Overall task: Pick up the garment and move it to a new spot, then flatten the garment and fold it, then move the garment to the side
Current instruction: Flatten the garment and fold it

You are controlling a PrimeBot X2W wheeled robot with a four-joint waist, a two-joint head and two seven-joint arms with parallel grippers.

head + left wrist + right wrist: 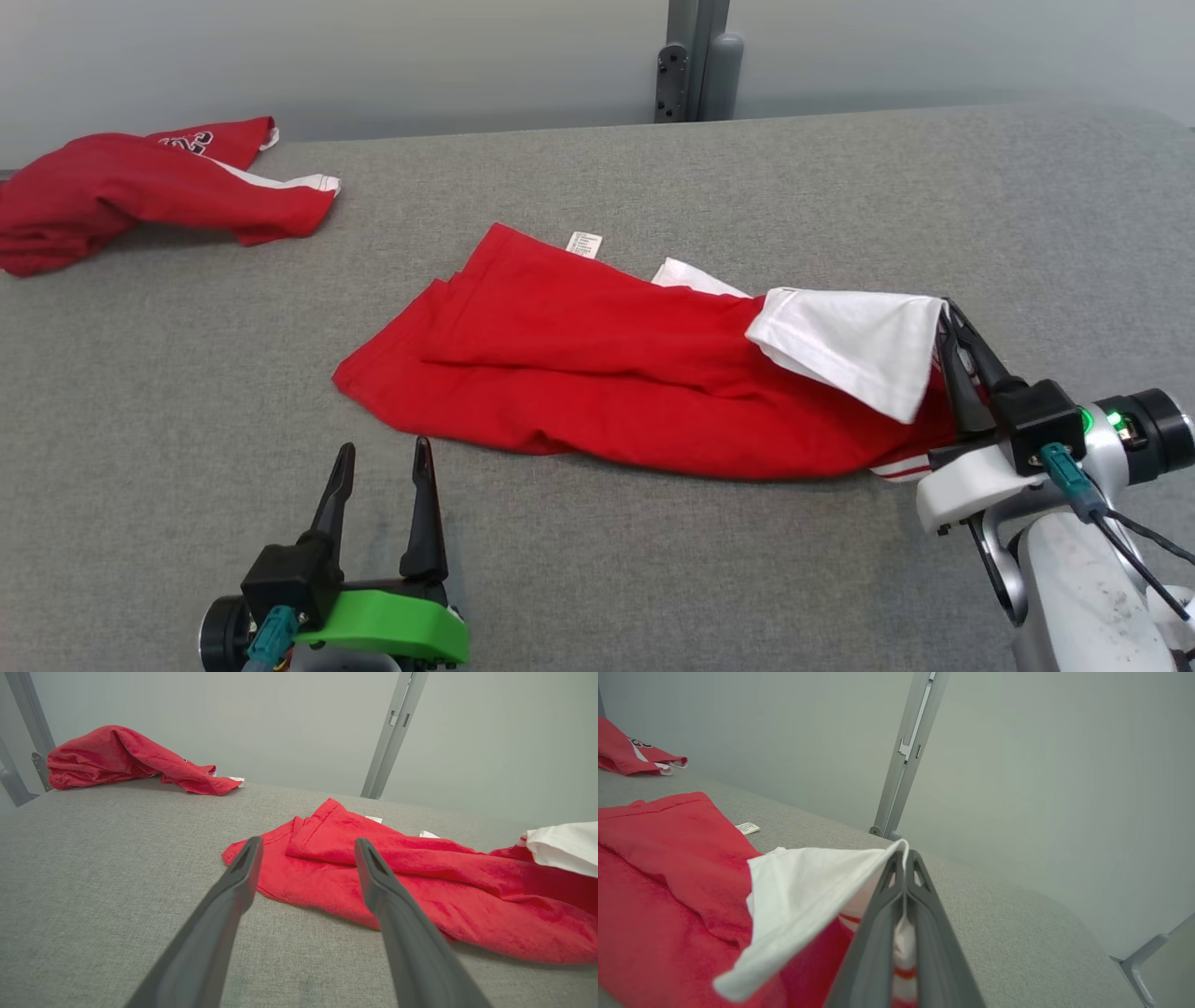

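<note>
Two end effectors are in play, and only one has cloth. Your right end effector (948,313) is clenched on the folded edge of the white sleeve (840,345), tenting it up off the red jersey (597,373). The jersey lies rumpled and stretched left to right across the middle of the grey surface (653,579). Your left end effector (384,446) stands released, fingers spread, just short of the jersey's near-left hem corner and touching nothing. This looks like flattening. A single pinch on a sleeve will likely let the body drag and twist. Consider bringing the left end effector onto the hem corner ahead of it, holding it down through both layers so the body stays put while you pull the sleeve out straight. For room, the near strip of surface in front of the jersey and the stretch behind it look open. The second red garment (140,191) sits well apart at the far left, so keep out of that corner. The metal post (695,61) and wall stand behind the far edge, and the care label (584,245) marks the jersey's rear edge.
</note>
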